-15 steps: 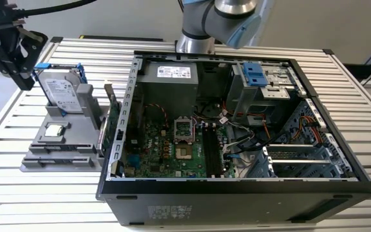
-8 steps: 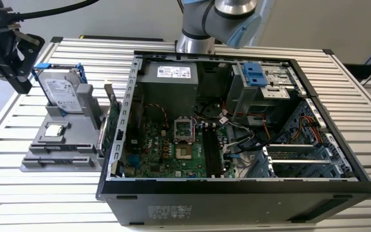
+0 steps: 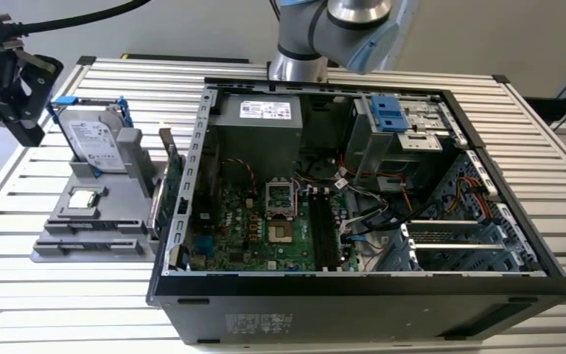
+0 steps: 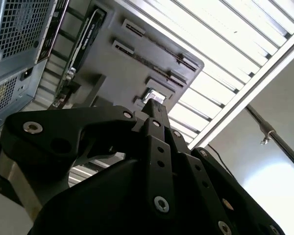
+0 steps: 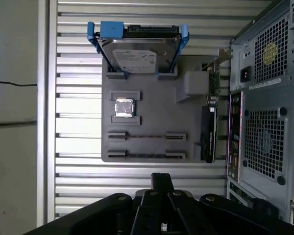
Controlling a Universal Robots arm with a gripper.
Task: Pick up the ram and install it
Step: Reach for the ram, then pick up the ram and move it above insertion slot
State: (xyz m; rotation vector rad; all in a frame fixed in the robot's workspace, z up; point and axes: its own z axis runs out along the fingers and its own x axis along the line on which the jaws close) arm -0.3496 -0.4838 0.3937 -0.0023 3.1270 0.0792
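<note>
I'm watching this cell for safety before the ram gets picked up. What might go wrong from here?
1. The gripper has its jaws shut; lowered like that, it would likely strike the ram, a thin edge standing in the grey holder.
2. The chip sits close beside the ram, so a slightly off approach might knock it.
3. Loose cables lie near the memory slots in the case and may snag.

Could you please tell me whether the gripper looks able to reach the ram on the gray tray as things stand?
Probably yes: the ram sits exposed in a slot of the gray tray, and the gripper hangs apart from it with nothing between them, though its jaws look shut.
</note>
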